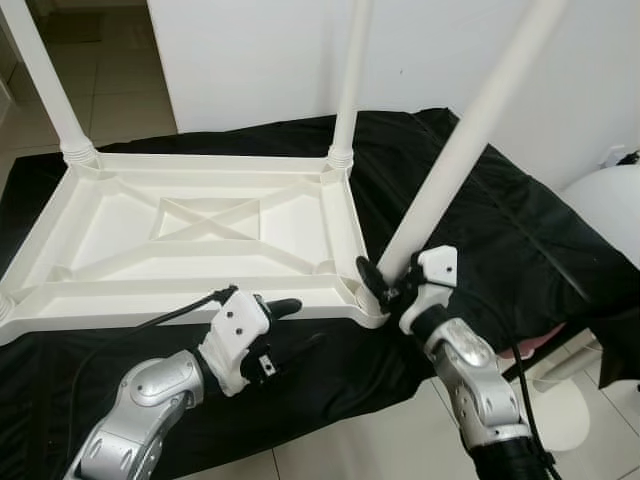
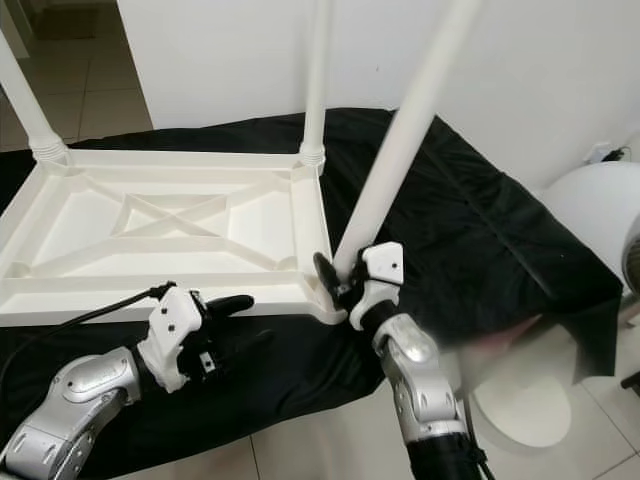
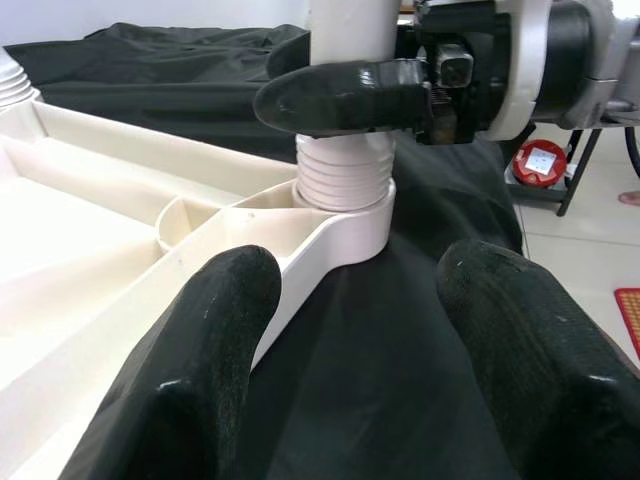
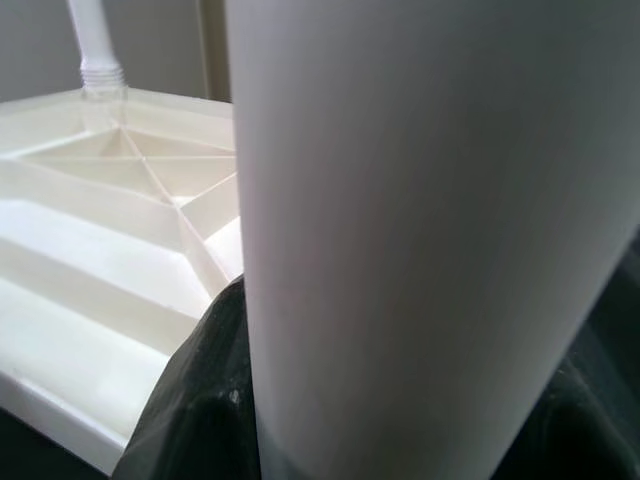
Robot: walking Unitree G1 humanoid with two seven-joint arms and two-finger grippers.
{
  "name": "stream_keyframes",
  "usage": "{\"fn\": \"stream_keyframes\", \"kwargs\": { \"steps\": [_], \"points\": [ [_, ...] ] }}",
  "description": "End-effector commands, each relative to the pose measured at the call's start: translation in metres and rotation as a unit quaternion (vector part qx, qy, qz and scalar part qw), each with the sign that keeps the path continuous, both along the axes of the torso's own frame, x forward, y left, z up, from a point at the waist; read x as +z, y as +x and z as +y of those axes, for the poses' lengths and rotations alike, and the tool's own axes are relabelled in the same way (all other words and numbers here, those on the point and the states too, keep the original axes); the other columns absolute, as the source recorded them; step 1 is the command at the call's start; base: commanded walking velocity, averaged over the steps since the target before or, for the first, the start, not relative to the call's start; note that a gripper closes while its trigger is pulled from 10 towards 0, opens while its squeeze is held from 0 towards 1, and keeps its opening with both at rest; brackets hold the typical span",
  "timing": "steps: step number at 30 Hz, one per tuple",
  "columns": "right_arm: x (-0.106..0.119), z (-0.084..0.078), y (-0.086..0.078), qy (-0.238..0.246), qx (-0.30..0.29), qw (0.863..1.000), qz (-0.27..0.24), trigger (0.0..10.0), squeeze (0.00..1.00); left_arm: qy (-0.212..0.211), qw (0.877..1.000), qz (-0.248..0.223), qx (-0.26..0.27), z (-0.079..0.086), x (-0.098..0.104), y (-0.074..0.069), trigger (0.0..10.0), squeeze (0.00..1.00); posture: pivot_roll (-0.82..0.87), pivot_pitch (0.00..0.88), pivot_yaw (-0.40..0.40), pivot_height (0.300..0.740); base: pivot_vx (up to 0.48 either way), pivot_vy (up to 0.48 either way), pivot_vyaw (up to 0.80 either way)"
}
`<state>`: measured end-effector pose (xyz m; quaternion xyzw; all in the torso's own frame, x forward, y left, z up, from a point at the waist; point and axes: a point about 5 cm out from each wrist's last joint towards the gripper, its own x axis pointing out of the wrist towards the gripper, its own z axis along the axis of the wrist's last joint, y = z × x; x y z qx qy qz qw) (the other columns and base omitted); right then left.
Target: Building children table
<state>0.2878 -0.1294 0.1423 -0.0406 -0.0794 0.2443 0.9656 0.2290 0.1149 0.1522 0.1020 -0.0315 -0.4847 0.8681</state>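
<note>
The white table top [image 1: 200, 235] lies upside down on a black cloth [image 1: 480, 210], its ribbed underside facing up. Its near edge runs close to the cloth's front border, and tiled floor [image 1: 350, 450] opens beyond that. Two legs stand upright in the far corner sockets: far left leg [image 1: 45, 85] and far right leg [image 1: 350, 80]. Black cloth stretches wide to the right of the table top, toward a white round object [image 1: 610, 205].

At the near right corner, the near right leg [image 1: 465, 140] leans rightward, its threaded base seated in the socket. The right gripper [image 1: 392, 282] is clamped around this leg just above the socket, its arm bent up from below.

The left gripper [image 1: 285, 325] hovers just in front of the table top's near edge, fingers [image 3: 215, 340] spread apart and holding nothing, pointing toward that corner.
</note>
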Motion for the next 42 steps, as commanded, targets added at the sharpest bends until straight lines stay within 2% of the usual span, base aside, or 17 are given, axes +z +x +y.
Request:
{"fn": "stream_keyframes", "kwargs": {
  "steps": [1, 5, 10, 13, 20, 30, 33, 41, 42],
  "points": [
    [-0.014, -0.004, -0.006, -0.046, 0.014, 0.999, 0.012, 10.0, 0.0, 0.001, 1.0, -0.002, -0.012, 0.0, 0.0, -0.001, 10.0, 0.0, 0.0, 0.099, -0.023, 0.74, 0.0, 0.0, 0.0],
    [-0.01, -0.004, -0.008, -0.073, 0.035, 0.997, -0.008, 10.0, 0.0, 0.002, 1.0, -0.002, -0.01, 0.001, 0.001, 0.0, 10.0, 0.0, 0.0, 0.099, -0.023, 0.74, 0.0, 0.0, 0.0],
    [-0.014, -0.005, -0.009, -0.085, 0.058, 0.995, 0.005, 10.0, 0.0, 0.002, 1.0, -0.005, -0.01, 0.001, 0.001, 0.0, 10.0, 0.0, 0.0, 0.097, -0.02, 0.74, 0.0, 0.0, 0.0],
    [-0.019, -0.003, -0.008, -0.064, 0.079, 0.994, 0.041, 10.0, 0.0, 0.002, 1.0, -0.006, -0.01, 0.001, 0.002, 0.002, 10.0, 0.0, 0.0, 0.097, -0.02, 0.74, 0.0, 0.0, 0.0],
    [-0.017, 0.0, -0.008, -0.016, 0.11, 0.991, 0.073, 10.0, 0.0, 0.002, 1.0, -0.009, -0.009, 0.001, 0.002, 0.002, 10.0, 0.0, 0.0, 0.091, -0.021, 0.74, 0.0, 0.0, 0.0],
    [-0.022, -0.009, 0.002, -0.007, 0.078, 0.991, 0.11, 10.0, 0.0, 0.003, 1.0, -0.011, -0.008, 0.001, 0.003, 0.004, 10.0, 0.0, 0.01, 0.086, -0.022, 0.74, 0.0, 0.0, 0.0],
    [-0.026, -0.012, 0.007, 0.017, 0.047, 0.988, 0.144, 10.0, 0.0, 0.004, 1.0, -0.011, -0.008, 0.001, 0.003, 0.004, 10.0, 0.0, 0.01, 0.086, -0.022, 0.74, 0.0, 0.0, 0.0],
    [-0.026, -0.012, 0.007, 0.014, 0.044, 0.989, 0.142, 10.0, 0.0, 0.004, 1.0, -0.013, -0.006, 0.002, 0.003, 0.004, 10.0, 0.0, 0.01, 0.085, -0.024, 0.74, 0.0, 0.0, 0.0],
    [-0.025, -0.012, 0.007, 0.008, 0.044, 0.991, 0.129, 10.0, 0.0, 0.004, 1.0, -0.014, -0.006, 0.002, 0.003, 0.004, 10.0, 0.0, 0.01, 0.085, -0.025, 0.74, 0.0, 0.0, 0.0]
  ]
}}
